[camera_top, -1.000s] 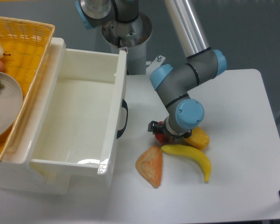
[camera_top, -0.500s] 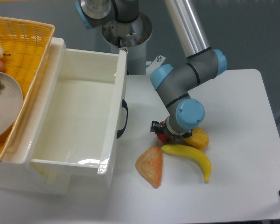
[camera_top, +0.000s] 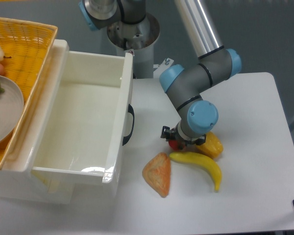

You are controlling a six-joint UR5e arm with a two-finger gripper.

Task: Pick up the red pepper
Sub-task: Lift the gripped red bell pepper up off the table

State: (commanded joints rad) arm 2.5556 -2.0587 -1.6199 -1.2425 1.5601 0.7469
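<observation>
Red pepper (camera_top: 175, 144) mostly hidden beneath the gripper (camera_top: 178, 142); cannot tell the fingers' state.

White table (camera_top: 255, 196): grey/blue robot arm w/ black gripper (camera_top: 175, 142) down over small glossy red pepper (camera_top: 174, 144), mostly hidden; finger state unclear. Yellow-orange pepper (camera_top: 213, 145) just beside. Yellow banana (camera_top: 201, 164), orange triangular bread-like piece (camera_top: 158, 174) nearby. White plastic bin (camera_top: 83, 122) to one side.

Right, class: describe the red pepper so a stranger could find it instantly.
Start at the white bin, then move right across the table to the gripper. The red pepper peeks out beneath it, the only red thing beside the yellow pepper, banana and orange wedge.
</observation>
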